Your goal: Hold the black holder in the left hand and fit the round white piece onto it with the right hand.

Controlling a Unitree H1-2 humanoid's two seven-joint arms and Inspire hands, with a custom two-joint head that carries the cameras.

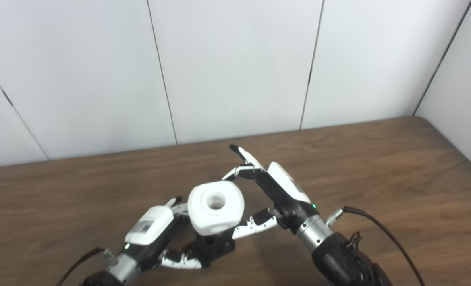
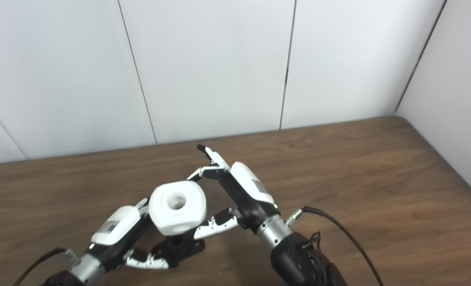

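Note:
The round white piece [image 1: 215, 210], a chunky block with a hole in its top face, sits directly above the black holder [image 1: 215, 246] and hides most of it. My left hand [image 1: 152, 228] comes in from the lower left and is shut on the black holder, thumb curled under its base. From the right, my right hand [image 1: 277, 190] is shut on the white piece, with fingers on its upper right edge and the thumb against its lower right side. One finger of that hand sticks up free. The piece [image 2: 177, 212] and holder [image 2: 182, 246] also show in the right eye view.
The brown wooden table [image 1: 378, 167] reaches back to a white panelled wall [image 1: 235, 71] and meets a side wall at the right. A black cable [image 1: 382, 234] loops from my right wrist over the table.

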